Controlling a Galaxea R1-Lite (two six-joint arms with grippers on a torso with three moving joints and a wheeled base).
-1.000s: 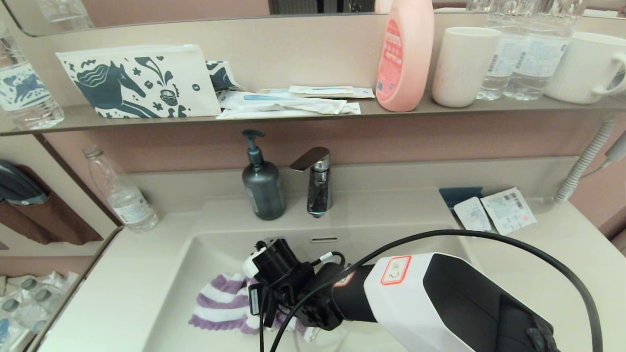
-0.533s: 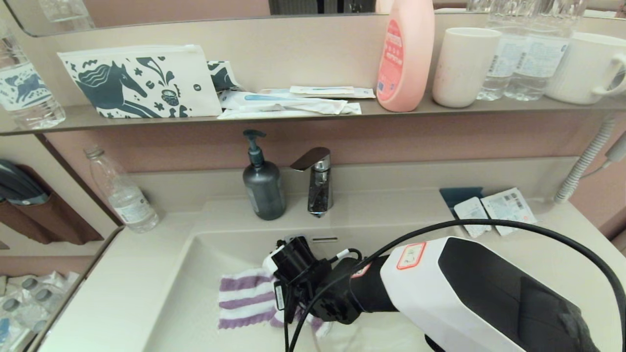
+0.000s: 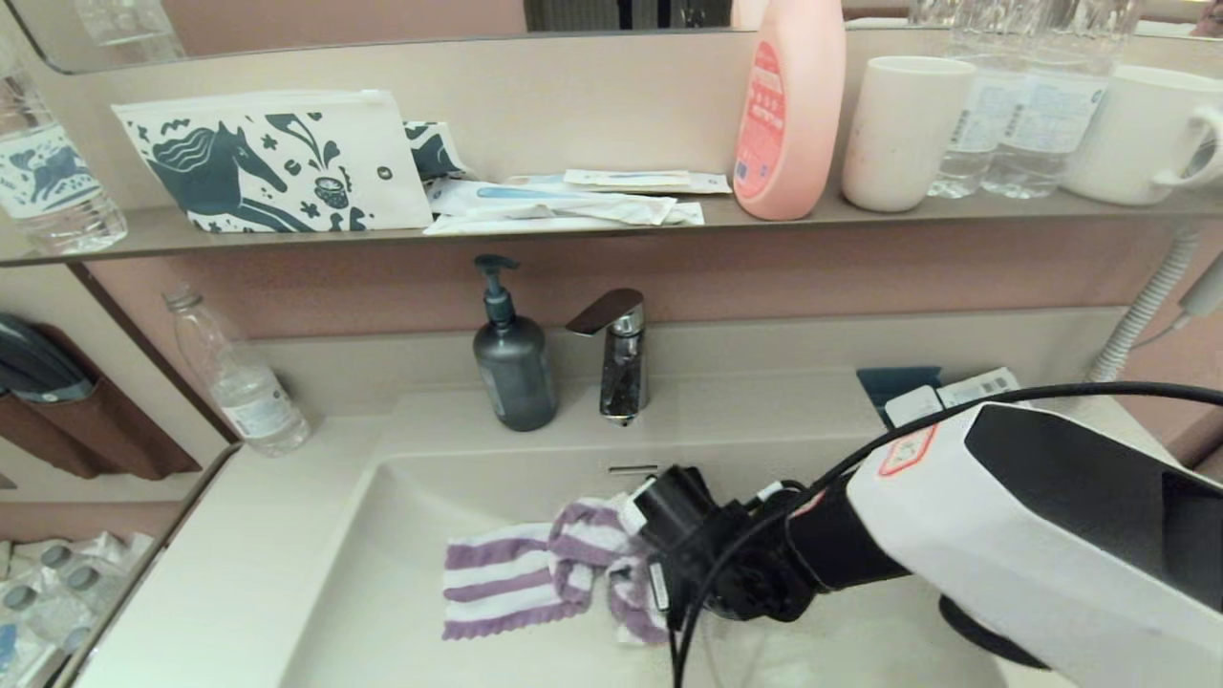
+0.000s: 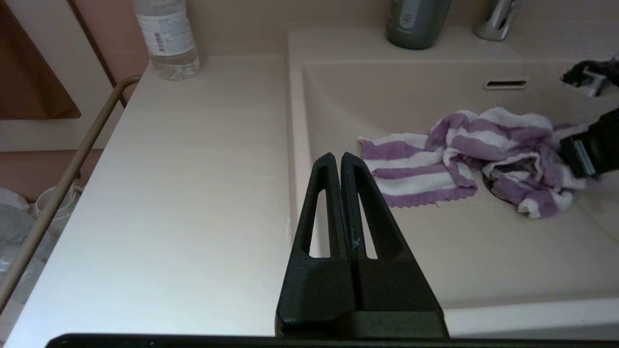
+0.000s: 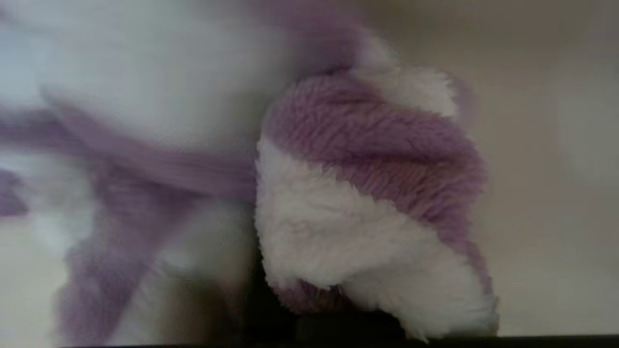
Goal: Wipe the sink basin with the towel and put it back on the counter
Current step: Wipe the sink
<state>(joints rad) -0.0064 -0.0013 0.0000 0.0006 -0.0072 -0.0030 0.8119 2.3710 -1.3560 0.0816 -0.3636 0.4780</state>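
The purple-and-white striped towel (image 3: pixel 516 578) lies in the cream sink basin (image 3: pixel 401 535), flat at its left end and bunched at its right. My right gripper (image 3: pixel 642 585) is down in the basin, shut on that bunched end. In the right wrist view the towel (image 5: pixel 367 193) fills the picture and hides the fingers. The left gripper (image 4: pixel 337 157) hovers shut and empty over the basin's left rim, beside the counter (image 4: pixel 193 169). In that view the towel (image 4: pixel 435 164) covers most of the chrome drain plug (image 4: pixel 492 186), below the overflow slot (image 4: pixel 506 84).
A grey soap dispenser (image 3: pixel 514 373) and a chrome faucet (image 3: pixel 621 358) stand behind the basin. A clear bottle (image 3: pixel 239 382) stands on the left counter (image 3: pixel 220 564). Sachets (image 3: pixel 917 403) lie at the right. The shelf (image 3: pixel 573 229) above holds a horse pouch, a pink bottle and cups.
My right arm has swept to the right across the basin, dragging the towel with it. The towel's right end has bunched up near the drain.
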